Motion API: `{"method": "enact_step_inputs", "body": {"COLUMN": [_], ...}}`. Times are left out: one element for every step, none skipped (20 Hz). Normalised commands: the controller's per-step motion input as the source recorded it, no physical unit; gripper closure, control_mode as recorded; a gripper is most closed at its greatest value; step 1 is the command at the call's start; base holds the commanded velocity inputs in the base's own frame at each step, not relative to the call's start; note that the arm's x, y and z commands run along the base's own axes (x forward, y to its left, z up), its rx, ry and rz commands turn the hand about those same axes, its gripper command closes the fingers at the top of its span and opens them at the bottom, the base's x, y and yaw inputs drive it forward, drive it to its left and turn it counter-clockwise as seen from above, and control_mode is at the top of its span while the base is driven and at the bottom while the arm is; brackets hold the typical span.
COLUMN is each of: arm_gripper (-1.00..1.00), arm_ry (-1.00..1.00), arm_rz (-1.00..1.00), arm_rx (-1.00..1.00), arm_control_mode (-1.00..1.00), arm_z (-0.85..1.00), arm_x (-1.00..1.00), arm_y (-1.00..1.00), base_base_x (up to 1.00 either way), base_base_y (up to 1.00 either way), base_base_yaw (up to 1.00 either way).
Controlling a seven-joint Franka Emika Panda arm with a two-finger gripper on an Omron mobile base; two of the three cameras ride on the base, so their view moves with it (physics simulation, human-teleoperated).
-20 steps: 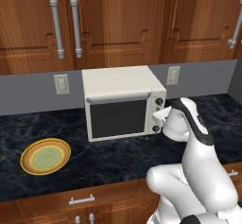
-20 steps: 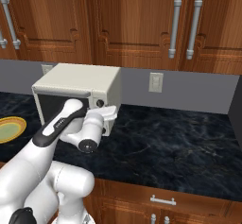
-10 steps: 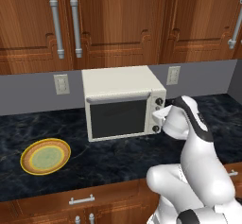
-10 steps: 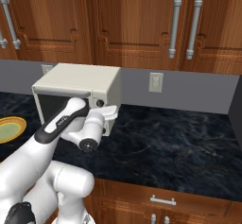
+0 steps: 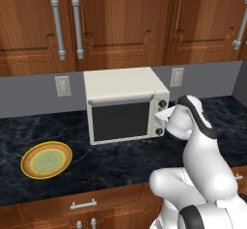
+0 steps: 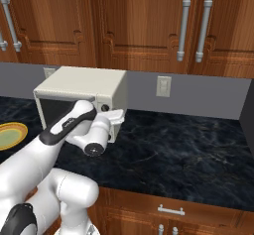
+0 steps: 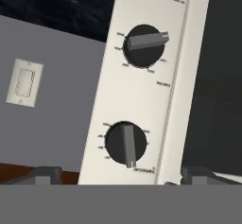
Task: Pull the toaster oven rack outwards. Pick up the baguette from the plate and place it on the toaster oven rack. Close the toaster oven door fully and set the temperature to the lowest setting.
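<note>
My gripper point(image 7: 120, 173) spread wide, nothing pinched, tips straddling oven's knob strip. Nearest knob point(image 7: 125, 142) dead ahead just beyond tips, its bar handle running toward me; second knob point(image 7: 144, 45) farther along strip, bar crosswise. Toaster oven point(image 5: 123, 85): boxy, matte cream; toaster oven door point(image 5: 120, 121) dark glass, looks shut. Plate point(image 5: 46, 159) well left of oven, yellow-rimmed, bare; baguette not visible, presumably inside.

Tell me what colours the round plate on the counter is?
Yellow rim, orange ring, pale green middle on the round flat plate, clearest in the left base view.
</note>
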Motion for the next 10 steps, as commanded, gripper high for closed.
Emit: {"method": "enact_step_inputs", "body": {"arm_gripper": [-1.00,-1.00,-1.00,-1.00,-1.00,-1.00,-1.00,-1.00,-1.00,-1.00], "arm_ry": [0.00,0.00,0.00,0.00,0.00,0.00,0.00,0.00,0.00,0.00], "arm_rz": [0.00,0.00,0.00,0.00,0.00,0.00,0.00,0.00,0.00,0.00], "arm_rx": [0.00,0.00,0.00,0.00,0.00,0.00,0.00,0.00,0.00,0.00], "arm_control_mode": [-1.00,-1.00,-1.00,-1.00,-1.00,-1.00,-1.00,-1.00,-1.00,-1.00], "arm_z": [-0.12,-0.14,-0.12,-0.13,-0.14,-0.14,-0.13,-0.12,-0.09,-0.09], "arm_x": [0.09,0.10,0.10,0.09,0.08,0.06,0.06,0.04,0.04,0.00], "arm_y": [0.00,0.00,0.00,0.00,0.00,0.00,0.00,0.00,0.00,0.00], "base_base_x": [0.00,0.00,0.00,0.00,0.00,0.00,0.00,0.00,0.00,0.00], "base_base_y": [0.00,0.00,0.00,0.00,0.00,0.00,0.00,0.00,0.00,0.00], "base_base_yaw": [0.00,0.00,0.00,0.00,0.00,0.00,0.00,0.00,0.00,0.00]}}
